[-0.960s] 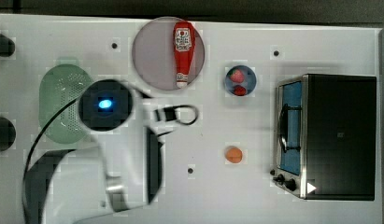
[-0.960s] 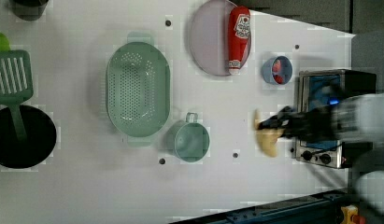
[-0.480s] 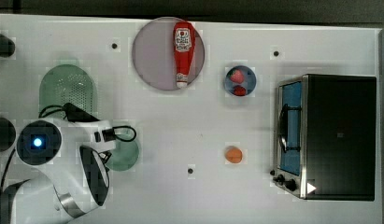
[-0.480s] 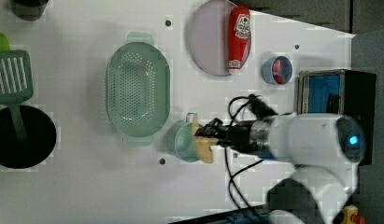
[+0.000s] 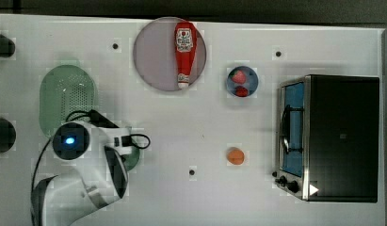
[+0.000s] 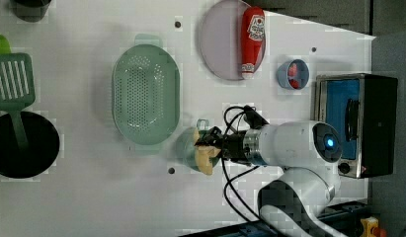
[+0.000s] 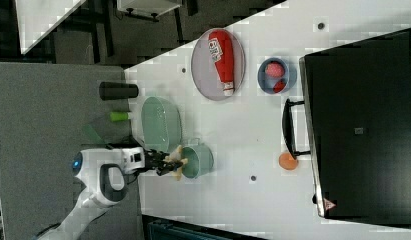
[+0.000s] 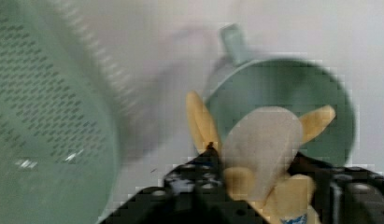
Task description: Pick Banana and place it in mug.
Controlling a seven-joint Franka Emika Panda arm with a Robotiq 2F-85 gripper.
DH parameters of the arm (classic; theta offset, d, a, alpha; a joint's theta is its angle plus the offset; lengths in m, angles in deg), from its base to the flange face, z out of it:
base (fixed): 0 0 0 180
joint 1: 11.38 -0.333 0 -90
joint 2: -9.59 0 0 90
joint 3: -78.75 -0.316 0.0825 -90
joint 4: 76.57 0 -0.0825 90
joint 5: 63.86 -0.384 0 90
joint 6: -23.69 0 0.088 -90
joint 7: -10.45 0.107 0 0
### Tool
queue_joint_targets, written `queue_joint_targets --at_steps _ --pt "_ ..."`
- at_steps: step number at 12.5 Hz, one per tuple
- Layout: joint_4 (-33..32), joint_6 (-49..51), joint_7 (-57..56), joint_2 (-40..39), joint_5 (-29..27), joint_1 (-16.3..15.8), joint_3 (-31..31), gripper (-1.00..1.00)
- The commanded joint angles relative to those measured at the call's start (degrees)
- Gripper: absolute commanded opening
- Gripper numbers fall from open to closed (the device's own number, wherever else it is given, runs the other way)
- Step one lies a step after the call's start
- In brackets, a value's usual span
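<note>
Gripper (image 6: 210,148) over the mug (image 6: 186,148), closed around the Banana (image 6: 205,157) as far as the wrist view tells; pale flesh and yellow peel flaps wedged between dark jaws. Points almost straight down, Banana end poking across the mug's rim. In the wrist view, Banana (image 8: 262,140) in front of the mug's (image 8: 292,88) open mouth, handle on the far side. In the right view, Banana (image 7: 177,167) at the mug's (image 7: 199,161) near lip rather than centred over it.

Step in hand, by judgement: release into the mug.
- Centre the Banana over the opening before letting go; looks offset toward the rim now.
- Tip the Banana end downward so that it slides in rather than bridging the lip.
- Open gently; loose peel flaps likely to snag on the rim.
- Avoid nudging the mug: light, likely to tip or skid.

Edges and room:
- Colander (image 6: 145,94) just beside the mug on the left view's left; little gap there, no overshoot that way.
- Table (image 6: 116,207) front edge near, toward the left view's bottom.
- Open white surface on the left view's right of the mug; best side for backing out.
- Plate (image 5: 153,56) with ketchup bottle (image 5: 185,52), strawberry bowl (image 5: 242,81), orange fruit (image 5: 235,156) and toaster oven (image 5: 339,136) all well apart, no concern.
</note>
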State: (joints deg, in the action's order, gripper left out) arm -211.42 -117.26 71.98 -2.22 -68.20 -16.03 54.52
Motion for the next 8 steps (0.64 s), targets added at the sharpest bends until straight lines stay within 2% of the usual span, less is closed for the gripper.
queue_joint_targets --at_steps 1,2,3,6,8 --pt "0.87 -2.55 2.31 0.15 -1.30 1.27 1.44 0.67" --pt "0.89 -2.55 2.32 0.20 -1.30 1.27 1.42 0.90" --pt "1.02 -2.56 2.32 0.33 -1.31 1.27 1.43 1.00" --pt "2.99 -1.33 2.30 4.12 -1.38 1.87 2.37 1.00" --pt "5.78 7.04 1.65 9.31 -1.32 2.44 3.97 1.00"
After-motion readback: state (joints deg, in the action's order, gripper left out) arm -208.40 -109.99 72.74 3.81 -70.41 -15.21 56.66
